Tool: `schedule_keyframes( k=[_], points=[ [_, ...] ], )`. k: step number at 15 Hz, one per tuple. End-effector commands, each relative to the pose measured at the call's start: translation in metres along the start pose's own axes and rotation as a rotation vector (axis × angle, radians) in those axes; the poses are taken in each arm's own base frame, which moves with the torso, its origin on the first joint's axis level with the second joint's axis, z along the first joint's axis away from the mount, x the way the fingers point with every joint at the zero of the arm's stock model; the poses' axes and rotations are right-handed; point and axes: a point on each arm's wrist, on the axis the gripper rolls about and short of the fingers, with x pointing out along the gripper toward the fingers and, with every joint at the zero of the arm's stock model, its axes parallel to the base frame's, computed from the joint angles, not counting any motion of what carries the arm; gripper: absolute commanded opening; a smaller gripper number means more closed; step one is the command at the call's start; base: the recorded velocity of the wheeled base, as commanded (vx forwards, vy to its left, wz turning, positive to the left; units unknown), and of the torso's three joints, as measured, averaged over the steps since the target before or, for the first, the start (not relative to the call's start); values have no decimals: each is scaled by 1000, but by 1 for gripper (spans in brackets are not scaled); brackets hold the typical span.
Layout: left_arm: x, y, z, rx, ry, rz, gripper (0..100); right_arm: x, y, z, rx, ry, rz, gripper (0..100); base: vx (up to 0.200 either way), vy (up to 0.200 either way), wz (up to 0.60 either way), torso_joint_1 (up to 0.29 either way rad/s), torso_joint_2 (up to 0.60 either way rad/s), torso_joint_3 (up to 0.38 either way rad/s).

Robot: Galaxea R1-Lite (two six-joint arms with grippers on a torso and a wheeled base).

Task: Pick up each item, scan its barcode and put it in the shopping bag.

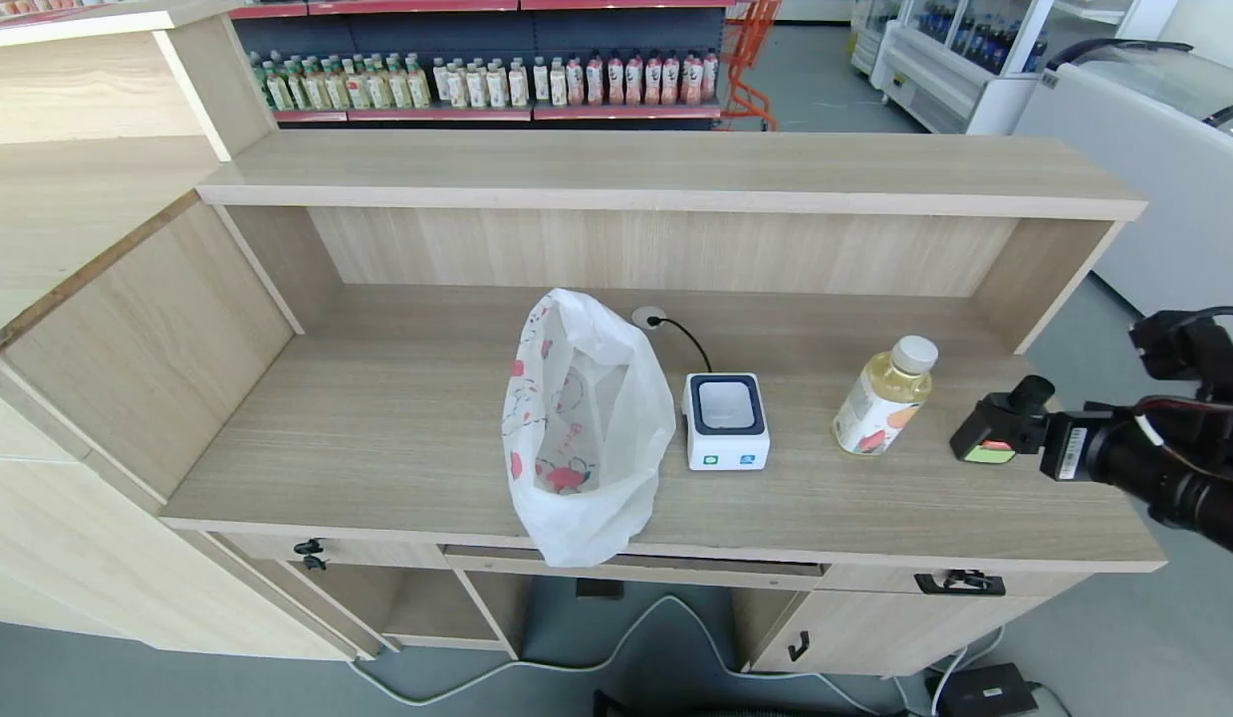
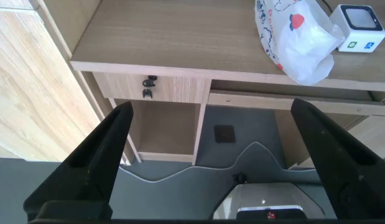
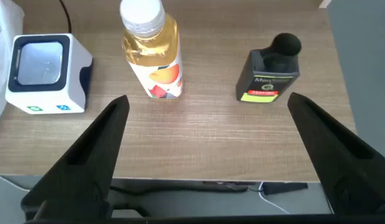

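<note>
A white bag [image 1: 587, 428] with red prints stands open at the centre of the head view, on the counter [image 1: 377, 438], its base at the front edge. Just right of it sits the scanner [image 1: 726, 420], window up, with a black cable [image 1: 686, 344] running from behind it to a hole in the counter. Further right, apart from the scanner, a juice bottle [image 1: 883, 396] with a white cap stands upright. Near it, toward the right edge of the frame, stands a black bottle [image 1: 1000, 433] with a green label. The right gripper [image 3: 208, 106] hangs by the counter's right front, facing the two bottles, fingers spread wide and holding nothing. The left gripper [image 2: 212, 109] hangs higher than the counter's front edge, before a drawer [image 2: 173, 87], also wide apart and empty.
</note>
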Motion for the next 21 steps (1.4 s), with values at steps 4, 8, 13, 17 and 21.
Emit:
schedule_keyframes(
  k=[4, 8, 13, 17, 21],
  points=[
    [0, 0, 0, 0, -1, 0, 100, 70, 27, -55, 57, 86, 47, 100, 0, 0, 0, 0, 0, 0],
    [0, 0, 0, 0, -1, 0, 100, 99, 41, -53, 59, 52, 56, 100, 0, 0, 0, 0, 0, 0],
    [0, 0, 0, 0, -1, 0, 100, 121, 62, -51, 52, 14, 71, 100, 0, 0, 0, 0, 0, 0],
    [0, 0, 0, 0, -1, 0, 100, 136, 73, -52, 44, -5, 73, 100, 0, 0, 0, 0, 0, 0],
    [0, 0, 0, 0, -1, 0, 100, 144, 74, -56, 34, -2, 70, 100, 0, 0, 0, 0, 0, 0]
  ],
)
